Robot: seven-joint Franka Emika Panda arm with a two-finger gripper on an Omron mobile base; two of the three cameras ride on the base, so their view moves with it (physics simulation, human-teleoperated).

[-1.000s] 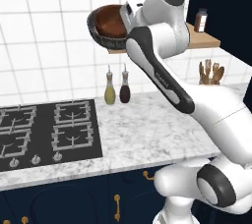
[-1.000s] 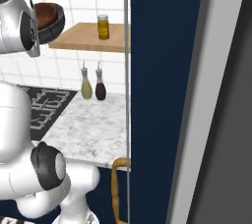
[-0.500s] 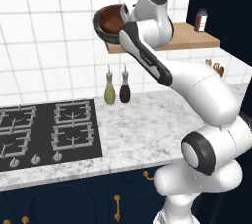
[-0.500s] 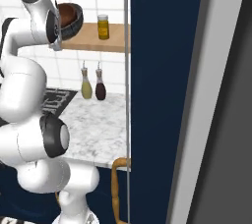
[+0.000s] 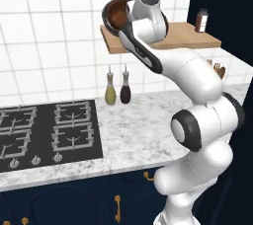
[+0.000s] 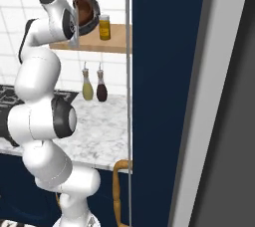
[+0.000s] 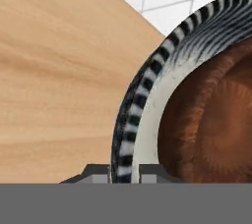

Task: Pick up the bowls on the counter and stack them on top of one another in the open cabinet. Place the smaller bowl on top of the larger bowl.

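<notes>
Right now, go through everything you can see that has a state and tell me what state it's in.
Hand: shut on the grey bowl's rim.
Grey bowl: held tilted over the shelf, red bowl nested inside.
Red bowl: inside the grey bowl.
Shelf: two jars standing on it.
Two bottles: upright on the counter.

Kitchen: gas hob (image 5: 47,130), marbled counter (image 5: 133,135), tiled wall (image 5: 49,46).
</notes>
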